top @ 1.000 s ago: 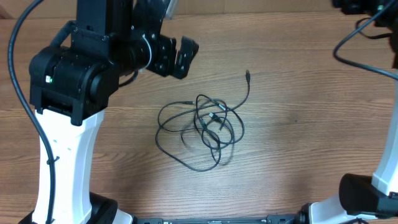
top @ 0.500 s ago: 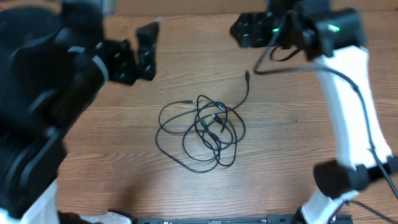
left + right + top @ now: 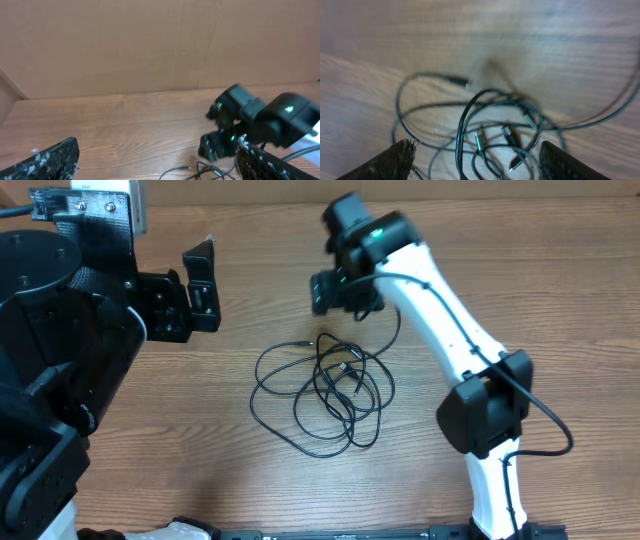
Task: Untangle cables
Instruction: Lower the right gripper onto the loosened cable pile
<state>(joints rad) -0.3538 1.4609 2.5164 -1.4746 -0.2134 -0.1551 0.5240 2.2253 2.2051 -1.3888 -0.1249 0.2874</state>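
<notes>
The cables (image 3: 325, 390) lie in a loose tangle of thin black loops at the middle of the wooden table, with small plug ends showing. My right gripper (image 3: 340, 298) hovers well above the tangle's far edge, open and empty; its wrist view looks down on the cables (image 3: 490, 125) between its spread fingers. My left gripper (image 3: 200, 285) is open and empty, to the left of and apart from the tangle. In the left wrist view a cable end (image 3: 182, 170) and the right gripper (image 3: 220, 142) show between its fingers.
The bulky black left arm (image 3: 60, 330) fills the left side. The white right arm (image 3: 450, 330) crosses the right half of the table from the front edge. A brown wall (image 3: 150, 45) stands behind the table.
The right arm has swung in from the far right and down to hover over the tangle's top. The left arm has pulled back to the left. The cables have moved a little.
</notes>
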